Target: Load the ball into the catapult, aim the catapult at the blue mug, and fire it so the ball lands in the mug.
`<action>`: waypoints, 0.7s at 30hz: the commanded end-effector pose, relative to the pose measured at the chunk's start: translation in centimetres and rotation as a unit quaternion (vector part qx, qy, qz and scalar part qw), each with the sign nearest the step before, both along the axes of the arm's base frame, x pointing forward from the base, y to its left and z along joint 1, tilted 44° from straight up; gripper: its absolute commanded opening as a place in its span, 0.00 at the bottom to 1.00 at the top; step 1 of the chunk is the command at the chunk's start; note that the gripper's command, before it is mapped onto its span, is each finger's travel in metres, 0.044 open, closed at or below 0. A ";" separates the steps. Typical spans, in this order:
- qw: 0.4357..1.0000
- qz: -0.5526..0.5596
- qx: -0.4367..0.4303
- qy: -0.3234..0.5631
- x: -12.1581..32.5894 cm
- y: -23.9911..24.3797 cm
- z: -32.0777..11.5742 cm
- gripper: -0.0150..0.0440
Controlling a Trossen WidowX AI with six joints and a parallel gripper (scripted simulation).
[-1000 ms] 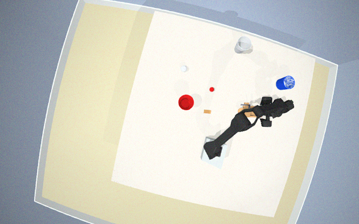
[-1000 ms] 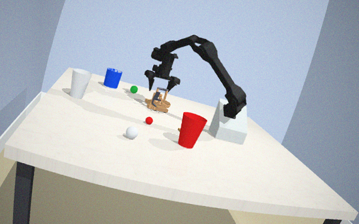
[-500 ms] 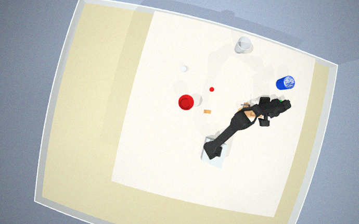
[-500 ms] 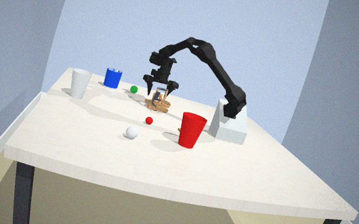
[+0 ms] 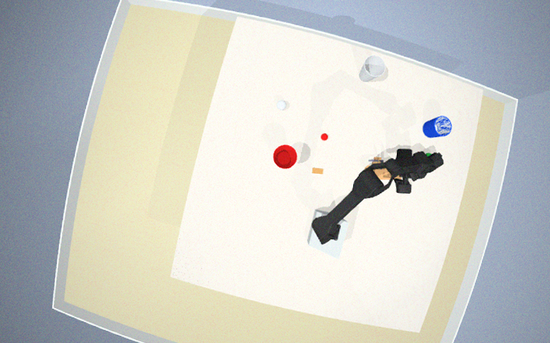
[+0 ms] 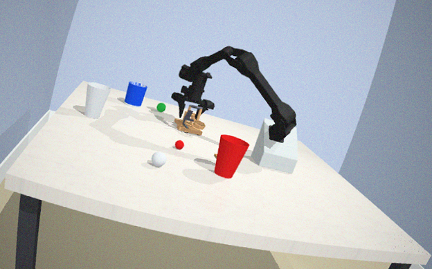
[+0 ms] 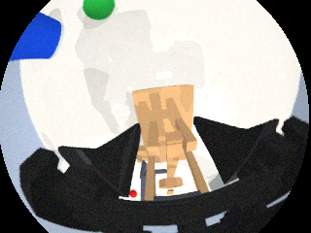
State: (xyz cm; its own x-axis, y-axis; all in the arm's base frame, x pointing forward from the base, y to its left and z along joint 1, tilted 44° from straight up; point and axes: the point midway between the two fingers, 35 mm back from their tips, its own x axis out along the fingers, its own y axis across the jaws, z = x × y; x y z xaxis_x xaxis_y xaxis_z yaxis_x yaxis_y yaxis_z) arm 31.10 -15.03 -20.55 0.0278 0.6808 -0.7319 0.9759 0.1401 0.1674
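Observation:
The wooden catapult (image 5: 384,173) (image 6: 193,131) (image 7: 165,97) stands on the table under the arm. My gripper (image 6: 189,116) (image 7: 167,123) points down over it, open, with one finger on each side of its frame; I see no firm contact. The blue mug (image 5: 431,129) (image 6: 134,94) (image 7: 36,39) stands upright beyond the catapult. A green ball (image 5: 428,155) (image 6: 161,107) (image 7: 98,7) lies near the mug. A red ball (image 5: 324,136) (image 6: 179,144) (image 7: 133,193) and a white ball (image 5: 281,105) (image 6: 158,159) lie on the table. I cannot tell whether the catapult's cup holds anything.
A red cup (image 5: 285,156) (image 6: 229,157) stands near the red ball, with a small orange block (image 5: 317,170) beside it. A tall white cup (image 5: 373,67) (image 6: 96,100) stands near the table's edge. The arm's pale base block (image 5: 339,249) (image 6: 277,162) is on the table.

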 end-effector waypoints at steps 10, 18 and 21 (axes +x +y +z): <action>1.000 0.000 0.000 -0.001 0.0 -0.1 0.0 0.41; 1.000 0.000 -0.001 0.001 -0.2 -3.5 3.6 0.25; 1.000 0.002 -0.002 -0.001 -0.2 -3.5 3.6 0.25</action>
